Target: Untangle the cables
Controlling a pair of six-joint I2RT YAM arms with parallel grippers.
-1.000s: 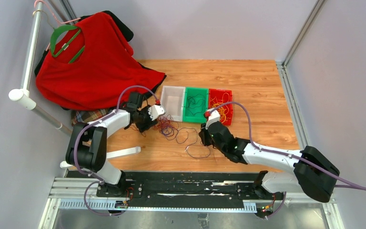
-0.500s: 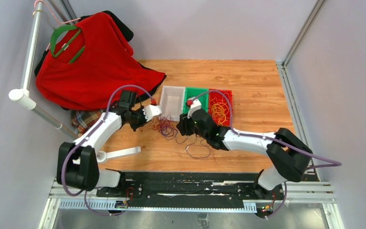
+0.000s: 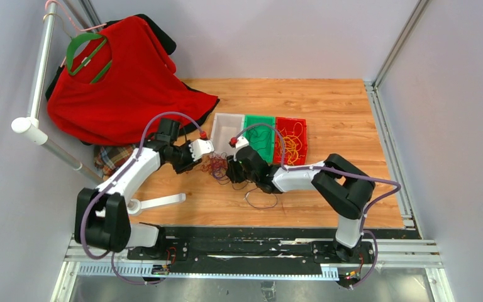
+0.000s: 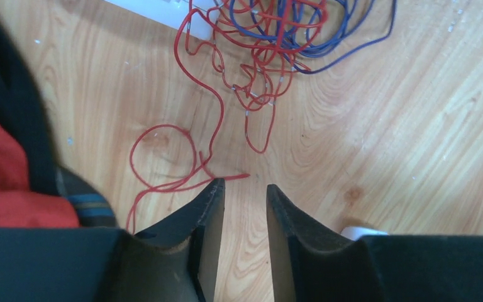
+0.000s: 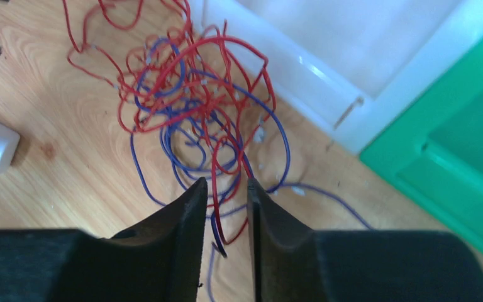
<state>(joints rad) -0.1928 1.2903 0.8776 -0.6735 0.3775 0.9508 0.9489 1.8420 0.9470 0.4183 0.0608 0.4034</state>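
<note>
A tangle of thin red and purple cables [image 3: 217,167] lies on the wooden table in front of the bins. My left gripper [image 3: 202,150] hovers just left of it. In the left wrist view this gripper [image 4: 244,185] is open over bare wood, with the cables [image 4: 270,38] ahead and a loose red loop beside the left fingertip. My right gripper [image 3: 231,167] sits at the tangle's right side. In the right wrist view it [image 5: 226,182] is open, and red and purple strands of the cables [image 5: 195,94] run loosely between the jaws. Yellow-orange cables [image 3: 291,148] lie in the red bin.
A white bin [image 3: 226,135], a green bin [image 3: 259,117] with dark wires and a red bin [image 3: 290,119] stand in a row behind the tangle. A red shirt [image 3: 126,82] on a hanger and plaid cloth [image 3: 113,155] crowd the left. A loose purple loop [image 3: 261,201] lies nearer.
The right arm has swept left from the red bin to the tangle, so strands now pass between its jaws. The left arm has risen a little, and its gripper stays beside the tangle.
</note>
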